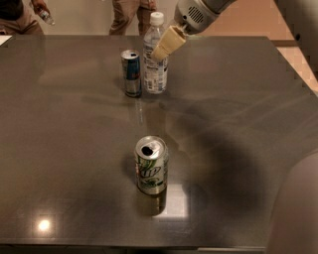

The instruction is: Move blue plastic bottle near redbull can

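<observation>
A wide dark grey table (238, 149) fills nearly everything, glossy enough to throw back ceiling lights near its front edge. A pale grey curve of the robot's body (295, 213) cuts in at the lower right, and the arm (198, 12) reaches in from the upper right over the far half of the table. Two people stand beyond the far edge: one in tan trousers (131, 12) just behind the bottle, and one at the left corner (15, 15) holding a small bottle (45, 16). Well apart, toward the front and alone, stands a green-and-white soda can (151, 165), upright with its tab hole open; it blocks nothing at the back. The blue plastic bottle (155, 74) stands upright on the far part of the table, clear with a bluish tint, a white cap and a white printed label. Just to its left, almost touching, is the redbull can (131, 73), slim, blue and silver, shorter than the bottle. The gripper (158, 49) sits at the bottle's shoulder, one tan finger (169, 42) laid across it and the other hidden behind, clamped on the bottle as far as I can see.
</observation>
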Controlling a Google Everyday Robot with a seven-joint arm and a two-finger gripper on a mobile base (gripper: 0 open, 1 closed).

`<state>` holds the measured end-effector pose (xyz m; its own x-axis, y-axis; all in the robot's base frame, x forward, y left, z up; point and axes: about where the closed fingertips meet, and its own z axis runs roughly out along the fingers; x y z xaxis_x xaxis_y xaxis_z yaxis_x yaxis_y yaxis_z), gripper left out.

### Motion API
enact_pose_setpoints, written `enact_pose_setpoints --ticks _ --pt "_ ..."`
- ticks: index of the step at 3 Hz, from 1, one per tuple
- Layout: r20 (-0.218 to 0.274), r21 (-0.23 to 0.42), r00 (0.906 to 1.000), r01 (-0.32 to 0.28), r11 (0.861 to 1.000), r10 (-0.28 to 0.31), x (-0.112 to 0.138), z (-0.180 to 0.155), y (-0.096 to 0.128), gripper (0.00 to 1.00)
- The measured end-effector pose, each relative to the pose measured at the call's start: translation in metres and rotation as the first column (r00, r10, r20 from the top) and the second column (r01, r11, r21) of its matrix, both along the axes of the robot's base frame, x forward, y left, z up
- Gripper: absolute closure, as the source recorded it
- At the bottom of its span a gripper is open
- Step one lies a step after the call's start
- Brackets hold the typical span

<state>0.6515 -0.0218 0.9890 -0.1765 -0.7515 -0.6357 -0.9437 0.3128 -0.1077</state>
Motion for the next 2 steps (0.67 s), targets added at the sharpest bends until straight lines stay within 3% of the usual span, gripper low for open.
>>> enact_pose_setpoints --ticks 2 --pt "-0.016 -0.002 0.9998 0.013 1.0 -0.013 0.009 -0.019 0.004 1.0"
